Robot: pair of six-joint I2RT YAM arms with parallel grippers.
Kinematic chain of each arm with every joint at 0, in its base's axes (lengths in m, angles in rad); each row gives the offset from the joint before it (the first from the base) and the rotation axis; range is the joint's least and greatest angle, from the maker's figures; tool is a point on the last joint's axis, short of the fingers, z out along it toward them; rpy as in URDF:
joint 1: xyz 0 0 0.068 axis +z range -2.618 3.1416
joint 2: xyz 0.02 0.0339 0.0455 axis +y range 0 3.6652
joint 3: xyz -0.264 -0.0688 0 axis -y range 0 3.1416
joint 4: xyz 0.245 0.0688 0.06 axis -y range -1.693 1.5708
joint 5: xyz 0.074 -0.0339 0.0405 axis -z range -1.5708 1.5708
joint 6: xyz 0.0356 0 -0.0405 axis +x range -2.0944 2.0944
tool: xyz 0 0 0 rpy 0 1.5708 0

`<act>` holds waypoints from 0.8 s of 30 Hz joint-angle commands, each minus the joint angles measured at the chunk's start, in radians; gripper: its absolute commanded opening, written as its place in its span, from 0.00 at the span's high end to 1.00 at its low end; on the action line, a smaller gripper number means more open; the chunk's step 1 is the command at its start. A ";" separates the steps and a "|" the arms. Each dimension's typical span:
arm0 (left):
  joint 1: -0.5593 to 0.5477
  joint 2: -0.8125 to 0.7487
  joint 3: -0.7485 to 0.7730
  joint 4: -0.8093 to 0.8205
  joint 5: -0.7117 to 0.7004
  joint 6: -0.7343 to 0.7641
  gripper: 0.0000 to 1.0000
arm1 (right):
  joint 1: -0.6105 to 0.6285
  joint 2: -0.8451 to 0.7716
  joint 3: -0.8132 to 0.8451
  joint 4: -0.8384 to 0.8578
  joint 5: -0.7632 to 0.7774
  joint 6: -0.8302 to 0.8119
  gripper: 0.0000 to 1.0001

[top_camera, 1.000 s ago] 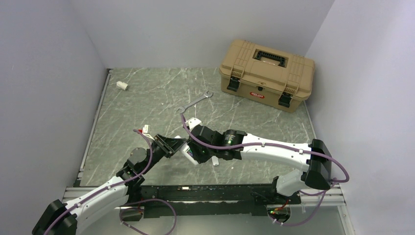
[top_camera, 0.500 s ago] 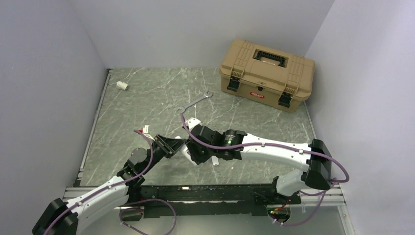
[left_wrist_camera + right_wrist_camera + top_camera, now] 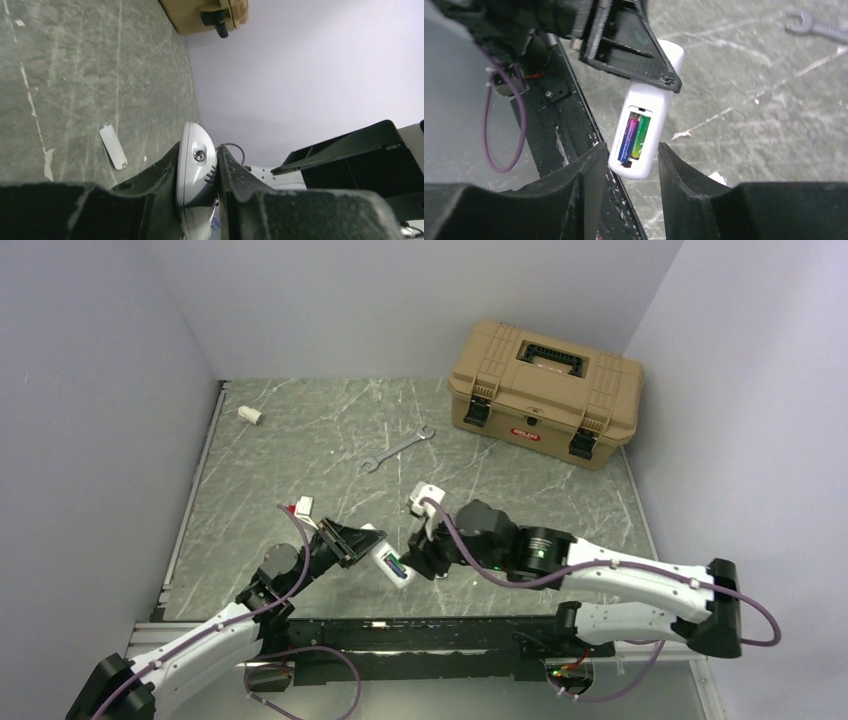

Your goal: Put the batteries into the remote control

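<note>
My left gripper (image 3: 362,540) is shut on one end of the white remote control (image 3: 392,567), holding it above the table near the front edge. In the left wrist view the remote control (image 3: 196,162) is pinched edge-on between the fingers of the left gripper (image 3: 198,175). The right wrist view shows the remote control (image 3: 651,102) with its recess open. Both batteries lie side by side in it, the dark blue-purple one (image 3: 627,136) and the green one (image 3: 641,135). My right gripper (image 3: 631,165) is open, its fingers standing just short of the remote's free end without touching it.
A tan toolbox (image 3: 545,390) stands at the back right. A metal wrench (image 3: 397,448) lies mid-table and a short white tube stub (image 3: 249,415) at the far left. A small loose white tab (image 3: 114,146) lies on the table below the remote.
The right arm has drawn back to the right and its jaws have widened, uncovering the remote. The left gripper has kept its hold on the remote, barely moving.
</note>
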 commanded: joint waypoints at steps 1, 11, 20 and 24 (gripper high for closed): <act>-0.003 -0.053 0.036 -0.030 0.108 -0.015 1.00 | -0.002 -0.155 -0.149 0.315 -0.144 -0.262 0.54; -0.003 -0.045 0.114 -0.071 0.321 -0.011 1.00 | -0.001 -0.337 -0.238 0.266 -0.529 -0.488 0.51; -0.004 -0.008 0.175 -0.101 0.425 0.017 1.00 | -0.001 -0.322 -0.296 0.366 -0.749 -0.517 0.54; -0.004 0.010 0.181 -0.076 0.450 0.021 1.00 | -0.001 -0.280 -0.288 0.375 -0.812 -0.545 0.56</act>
